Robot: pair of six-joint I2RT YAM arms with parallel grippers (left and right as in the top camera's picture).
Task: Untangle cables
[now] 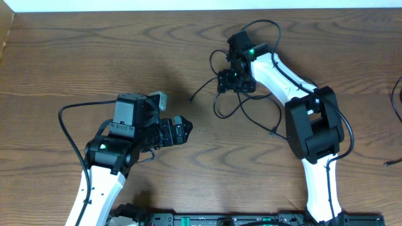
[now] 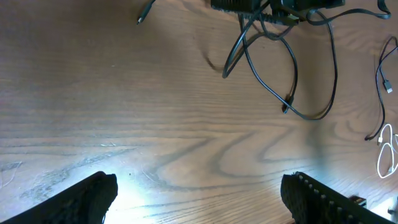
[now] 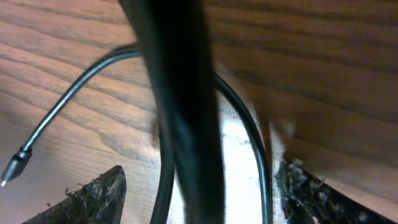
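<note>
the black cables lie looped under and between the fingers of the right gripper. if we close here, we may pinch two strands together and pull the tangle tighter. those fingers stand wide apart, clamping nothing. the left gripper hovers well apart from the cables, fingers spread, empty.

The brown wooden table top, with bold wavy dark grain, fills nearly the whole overhead view. A narrow white strip borders its far edge; whether it is wall or floor cannot be told. In the left wrist view, a bright patch of reflected light lies on the wood.
</note>
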